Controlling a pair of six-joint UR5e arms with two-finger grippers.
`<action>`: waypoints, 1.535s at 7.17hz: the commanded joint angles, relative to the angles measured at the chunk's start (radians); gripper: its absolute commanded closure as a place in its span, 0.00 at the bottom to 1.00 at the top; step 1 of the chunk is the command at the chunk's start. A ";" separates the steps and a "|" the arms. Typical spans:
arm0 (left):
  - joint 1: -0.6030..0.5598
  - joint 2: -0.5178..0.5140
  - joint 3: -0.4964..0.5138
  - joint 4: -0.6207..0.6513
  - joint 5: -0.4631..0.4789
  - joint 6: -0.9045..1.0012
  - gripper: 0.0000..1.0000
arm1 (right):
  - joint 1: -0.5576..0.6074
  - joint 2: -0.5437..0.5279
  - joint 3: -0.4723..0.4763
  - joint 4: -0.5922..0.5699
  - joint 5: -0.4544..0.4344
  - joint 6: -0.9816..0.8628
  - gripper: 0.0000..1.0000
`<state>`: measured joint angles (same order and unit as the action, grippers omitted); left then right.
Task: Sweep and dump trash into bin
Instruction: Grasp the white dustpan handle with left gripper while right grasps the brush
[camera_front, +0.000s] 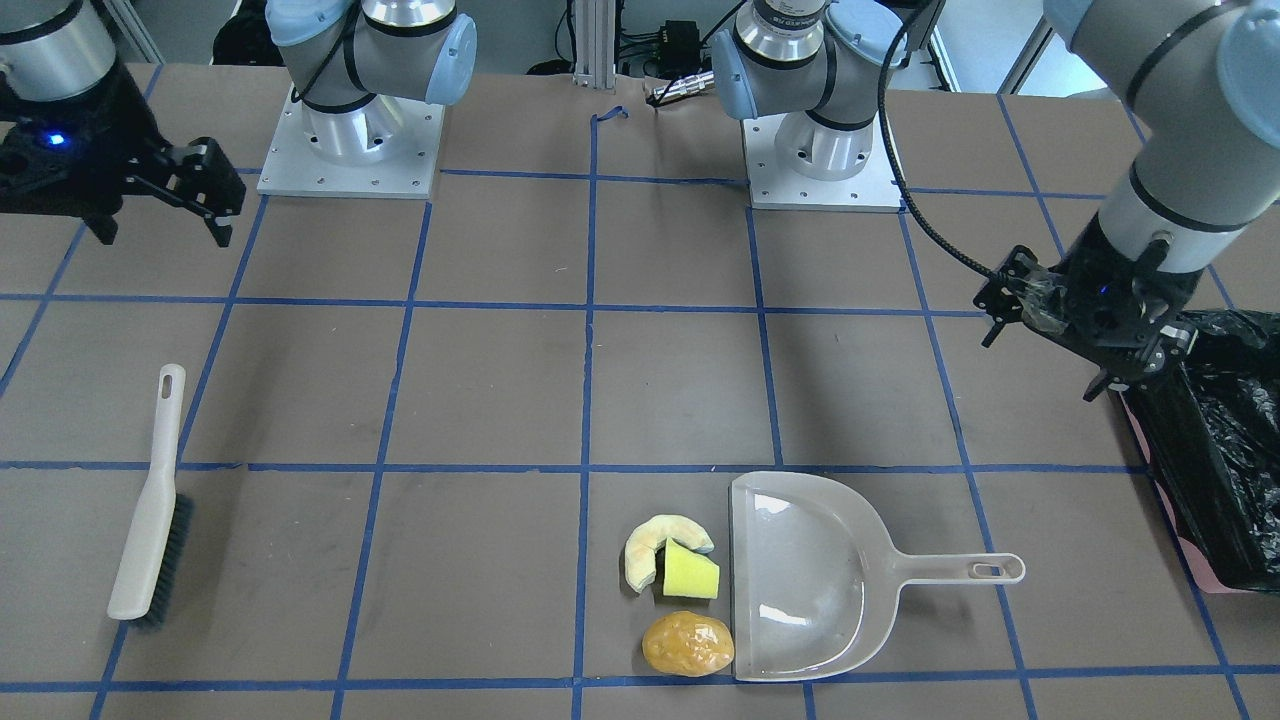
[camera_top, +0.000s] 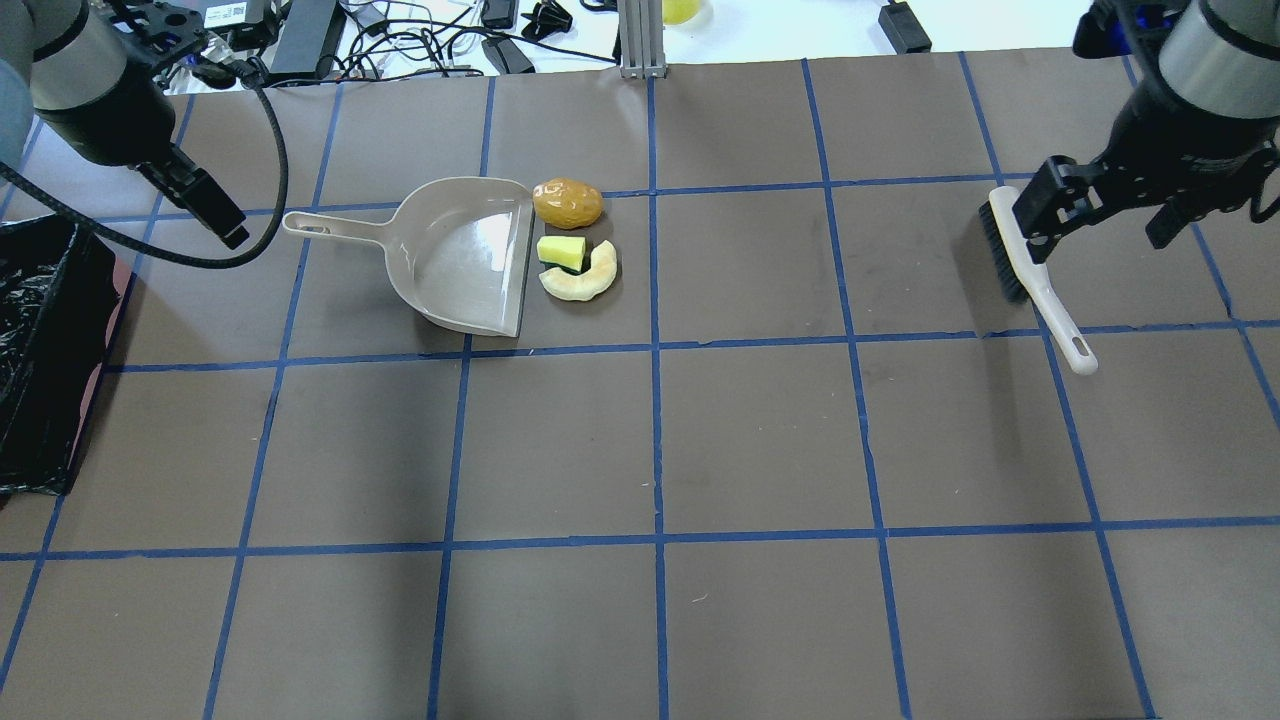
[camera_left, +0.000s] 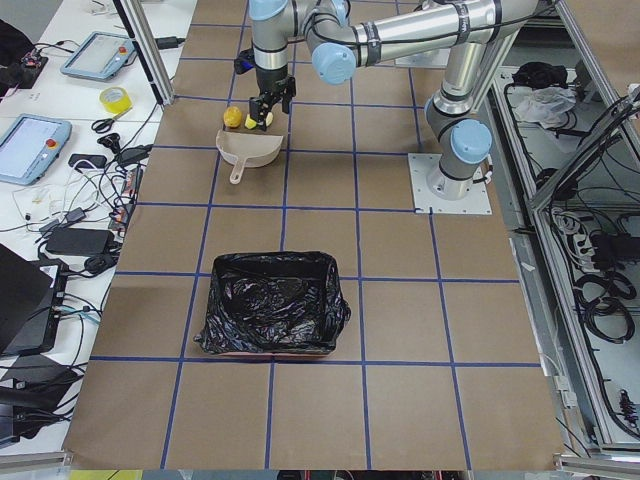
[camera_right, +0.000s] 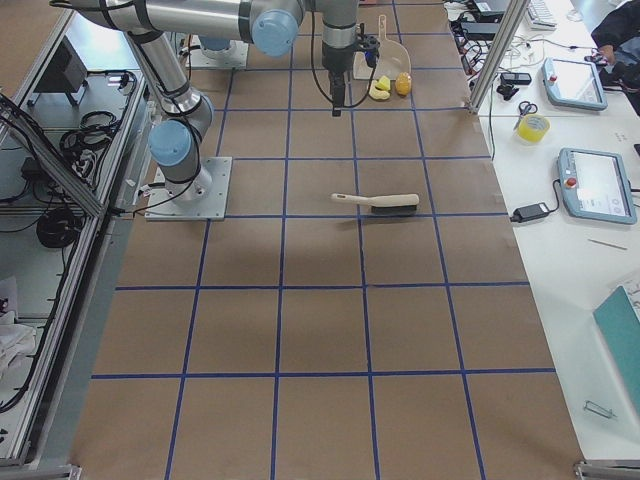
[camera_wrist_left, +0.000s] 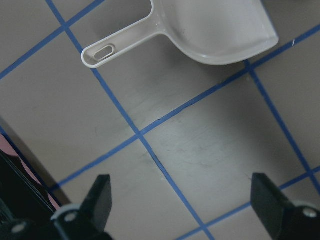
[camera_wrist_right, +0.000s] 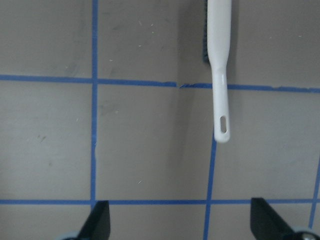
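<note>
Trash pieces, a pale curved peel (camera_front: 645, 545), a bright yellow wedge (camera_front: 692, 578) and a glossy golden-brown lump (camera_front: 687, 643), cluster on the matte brown surface (camera_front: 500, 380) just beside the smooth beige dustpan (camera_front: 800, 580) lip. The left claw (camera_wrist_left: 182, 187) and right claw (camera_wrist_right: 181, 212) hang spread, empty.

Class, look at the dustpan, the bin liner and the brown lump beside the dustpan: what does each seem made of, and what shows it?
Dustpan: likely smooth beige plastic, with glare on its pan.
Bin liner: thin black plastic film, crinkled and glossy.
Brown lump: shiny golden-brown skin, perhaps moulded plastic or rubber; unclear.
</note>
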<state>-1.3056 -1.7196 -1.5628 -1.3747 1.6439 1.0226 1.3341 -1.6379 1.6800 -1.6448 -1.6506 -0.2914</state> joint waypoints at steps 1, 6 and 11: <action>0.025 -0.118 0.003 0.116 0.002 0.315 0.00 | -0.078 0.128 0.001 -0.174 -0.008 -0.058 0.01; 0.025 -0.356 0.137 0.154 -0.121 0.622 0.00 | -0.168 0.386 0.056 -0.314 0.003 -0.143 0.00; 0.002 -0.449 0.193 0.148 -0.104 0.679 0.00 | -0.161 0.418 0.124 -0.303 -0.015 -0.147 0.00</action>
<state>-1.3005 -2.1620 -1.3684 -1.2239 1.5369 1.6981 1.1733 -1.2216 1.7838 -1.9489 -1.6596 -0.4391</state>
